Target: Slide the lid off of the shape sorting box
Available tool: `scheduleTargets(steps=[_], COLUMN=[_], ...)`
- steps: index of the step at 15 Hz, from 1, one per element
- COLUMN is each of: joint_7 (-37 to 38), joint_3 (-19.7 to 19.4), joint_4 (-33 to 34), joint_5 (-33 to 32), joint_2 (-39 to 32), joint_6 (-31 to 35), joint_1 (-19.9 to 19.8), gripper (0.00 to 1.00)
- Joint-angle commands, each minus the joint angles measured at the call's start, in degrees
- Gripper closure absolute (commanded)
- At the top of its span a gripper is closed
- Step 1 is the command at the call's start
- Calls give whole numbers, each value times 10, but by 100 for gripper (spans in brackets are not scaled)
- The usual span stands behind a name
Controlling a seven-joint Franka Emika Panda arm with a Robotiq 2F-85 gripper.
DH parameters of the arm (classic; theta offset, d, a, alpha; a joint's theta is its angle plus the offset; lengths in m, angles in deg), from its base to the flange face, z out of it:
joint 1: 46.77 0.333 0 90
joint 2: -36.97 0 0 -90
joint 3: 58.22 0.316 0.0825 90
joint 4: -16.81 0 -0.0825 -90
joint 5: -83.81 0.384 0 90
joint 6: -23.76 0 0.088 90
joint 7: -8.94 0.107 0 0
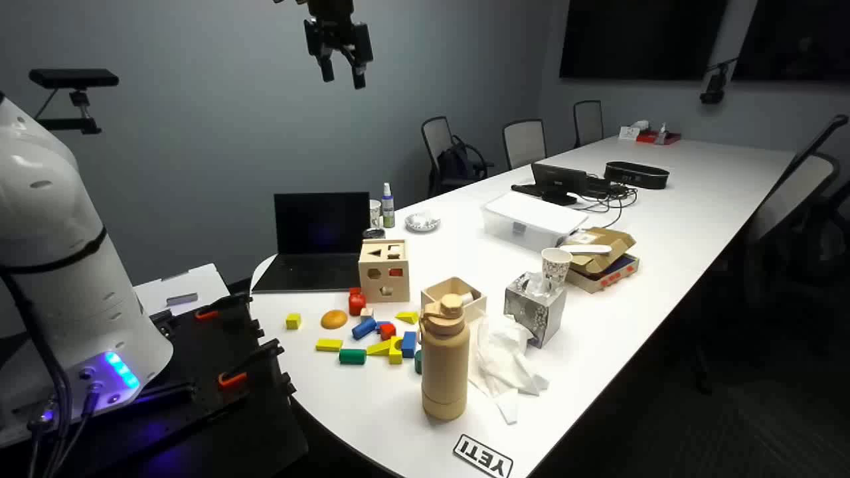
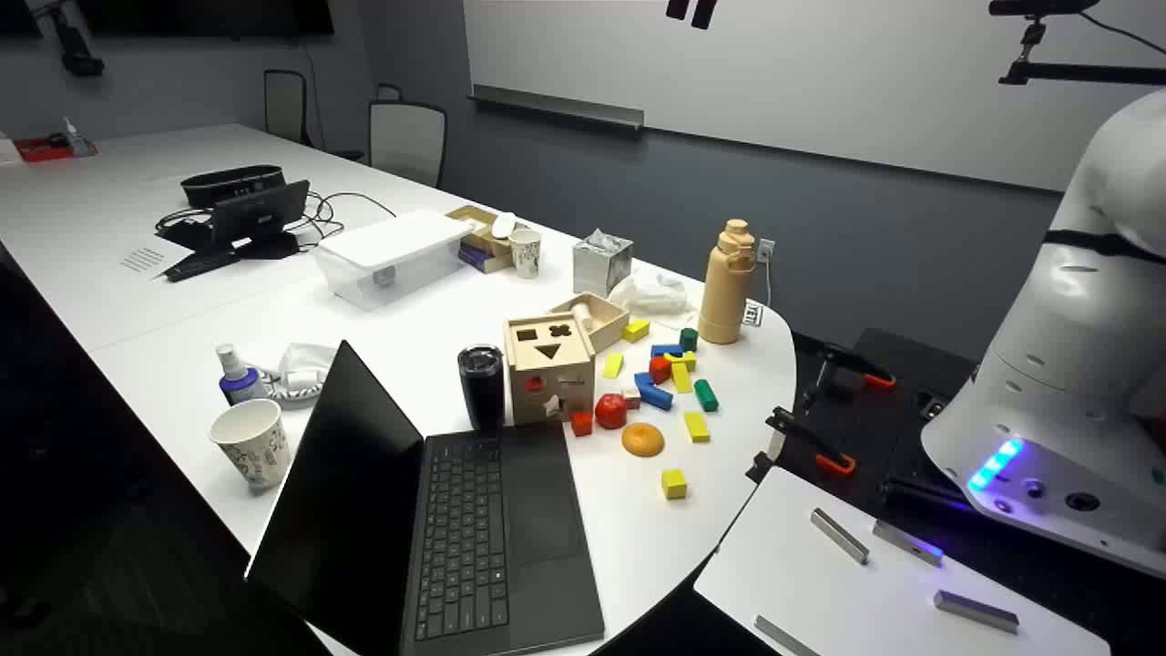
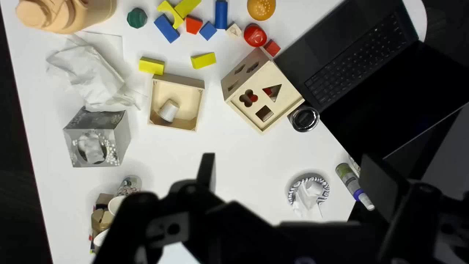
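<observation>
The shape sorting box (image 1: pixel 385 280) is a light-wood cube standing upright on the white table; it also shows in an exterior view (image 2: pixel 554 390) and in the wrist view (image 3: pixel 243 77). The lid (image 3: pixel 261 101) lies flat across its top, inside a raised wooden rim; it has triangle, clover and rectangle cut-outs. The lid also shows in an exterior view (image 2: pixel 548 340). Red shows through some holes. My gripper (image 1: pixel 342 75) is open and empty, high above the table and well away from the box. In the wrist view its fingers (image 3: pixel 289 172) are wide apart with only table items far below.
An open laptop (image 2: pixel 510 538) and a dark tumbler (image 2: pixel 481 387) stand close beside the box. A shallow wooden tray (image 3: pixel 178 80) is on another side. A red apple (image 2: pixel 611 410), an orange (image 2: pixel 643 439) and several coloured blocks lie near. A tall tan bottle (image 1: pixel 445 362) and tissue box (image 1: pixel 536 309) stand farther off.
</observation>
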Motion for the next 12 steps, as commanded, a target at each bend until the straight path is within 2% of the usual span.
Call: scheduleTargets(steps=[1, 4, 7, 12], joint_7=[-3, -3, 74, 180], joint_3=[7, 7, 15, 61], joint_4=[1, 1, 1, -2], joint_5=[3, 3, 70, 174], joint_2=[-1, -1, -39, -160], joint_6=[-2, -2, 65, 206], joint_1=[-9, -9, -4, 9], gripper=[0, 0, 0, 0])
